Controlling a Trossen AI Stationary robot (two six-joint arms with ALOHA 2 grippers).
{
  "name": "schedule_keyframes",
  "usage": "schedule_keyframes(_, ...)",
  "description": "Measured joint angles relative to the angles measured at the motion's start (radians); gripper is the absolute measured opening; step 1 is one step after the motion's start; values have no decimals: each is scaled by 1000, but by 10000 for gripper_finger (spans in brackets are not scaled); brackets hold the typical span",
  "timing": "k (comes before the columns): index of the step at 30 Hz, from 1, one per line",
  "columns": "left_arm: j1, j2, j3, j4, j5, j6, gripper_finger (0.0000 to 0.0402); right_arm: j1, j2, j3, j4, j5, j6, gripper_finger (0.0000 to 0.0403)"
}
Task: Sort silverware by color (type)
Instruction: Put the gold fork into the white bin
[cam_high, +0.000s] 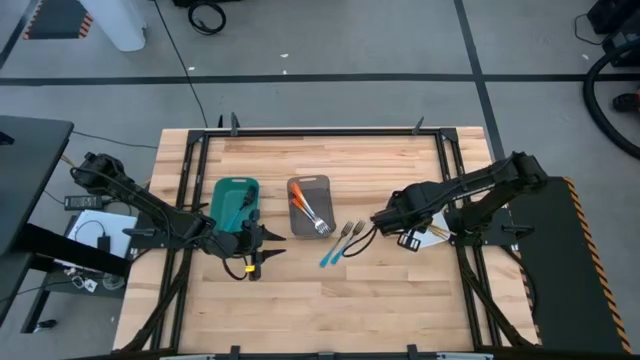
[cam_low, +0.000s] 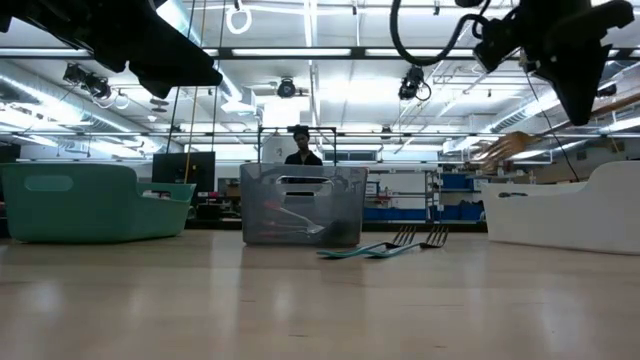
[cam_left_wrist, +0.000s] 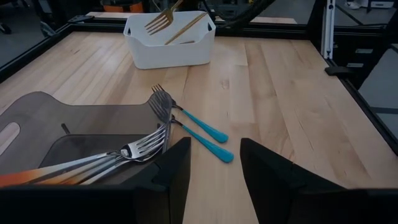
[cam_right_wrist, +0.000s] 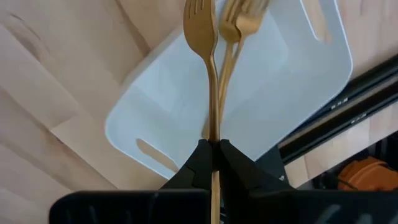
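My right gripper (cam_right_wrist: 213, 149) is shut on a gold fork (cam_right_wrist: 200, 37) above the white tray (cam_right_wrist: 273, 93), where another gold fork (cam_right_wrist: 241, 18) lies. In the low view the held fork (cam_low: 510, 148) hangs under that gripper (cam_low: 580, 105). Two blue-handled forks (cam_high: 340, 245) lie flat on the table between the trays. Orange-handled forks (cam_left_wrist: 93, 165) lie in the grey tray (cam_high: 309, 205). My left gripper (cam_left_wrist: 214, 180) stands open and holds nothing, beside the grey tray's near end. A teal tray (cam_high: 236, 200) stands left of the grey one. My right gripper pinches the gold fork's handle (cam_right_wrist: 214, 134) between its two fingertips. The fingers slant steeply down from above and the fork lies across them. It is lifted clear, and its tines (cam_right_wrist: 198, 15) point away from the fingers over the white tray.
The three trays stand in a row across the middle of the wooden table (cam_high: 320, 300). A black frame (cam_high: 320, 132) runs along the table's edges. Bare wood lies toward the near edge. A person (cam_low: 300, 148) stands in the room behind the table.
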Motion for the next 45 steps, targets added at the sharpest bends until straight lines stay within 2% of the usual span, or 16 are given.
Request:
schedule_keyframes(9, 0, 0, 0, 2, 0, 0, 149, -42, -69, -114, 3, 8, 53, 16)
schedule_keyframes(16, 0, 0, 0, 7, 0, 0, 149, -92, -68, -203, 86, 8, -5, 16)
schedule_keyframes(31, 1, 0, 0, 15, 0, 0, 149, -216, -68, -304, 248, -24, -116, 16)
schedule_keyframes(45, 1, 0, 0, 25, -1, 1, 149, -242, -67, -365, 338, -51, -108, 27)
